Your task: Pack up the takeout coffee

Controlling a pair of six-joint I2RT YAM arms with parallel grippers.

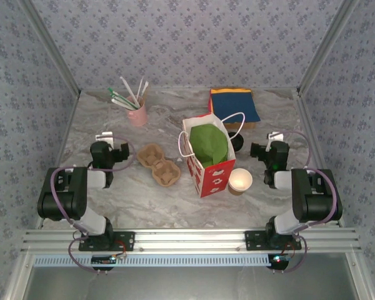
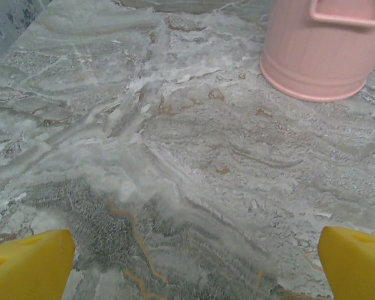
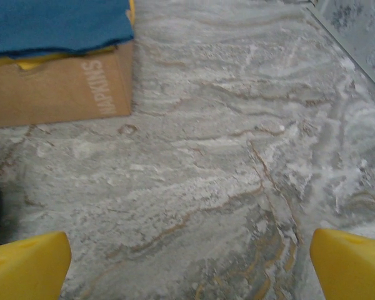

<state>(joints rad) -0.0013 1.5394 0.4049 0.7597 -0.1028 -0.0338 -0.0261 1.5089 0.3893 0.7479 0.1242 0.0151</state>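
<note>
The takeout coffee, a lidless brown cup [image 1: 240, 181] with a pale inside, stands right of the red paper bag [image 1: 209, 170], whose open mouth shows green lining. A black round piece [image 1: 237, 143] lies behind the bag's right side. My left gripper [image 1: 110, 149] [image 2: 197, 269] hovers open over bare marble left of a cardboard cup carrier [image 1: 158, 164], its yellow fingertips [image 2: 28, 265] wide apart. My right gripper [image 1: 269, 149] [image 3: 190, 269] is open too, right of the black piece, with nothing between its fingertips [image 3: 353, 262].
A pink cup [image 1: 137, 115] [image 2: 325, 50] holding straws stands at the back left. A cardboard napkin box [image 1: 232, 105] [image 3: 59, 90] topped with blue napkins sits at the back. Patterned walls close in the marble table [image 1: 112, 200] on three sides.
</note>
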